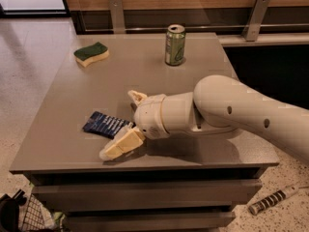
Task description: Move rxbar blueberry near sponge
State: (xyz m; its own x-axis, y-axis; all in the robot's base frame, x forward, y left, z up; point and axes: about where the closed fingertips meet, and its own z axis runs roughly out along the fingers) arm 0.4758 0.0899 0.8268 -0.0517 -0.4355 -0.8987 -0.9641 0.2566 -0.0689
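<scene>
Pre-grasp, guessing: end effector (118, 124) gaping open, straddling flat navy rxbar blueberry wrapper (102, 123); needing clench, then hauling to green-topped yellow sponge (91, 53).

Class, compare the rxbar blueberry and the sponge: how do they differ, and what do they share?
The rxbar blueberry is flat and dark navy; the sponge is thicker, green over yellow. The rxbar blueberry lies near the front edge, right by the open gripper; the sponge sits at a far corner, away from it. Both rest on the grey table.
</scene>
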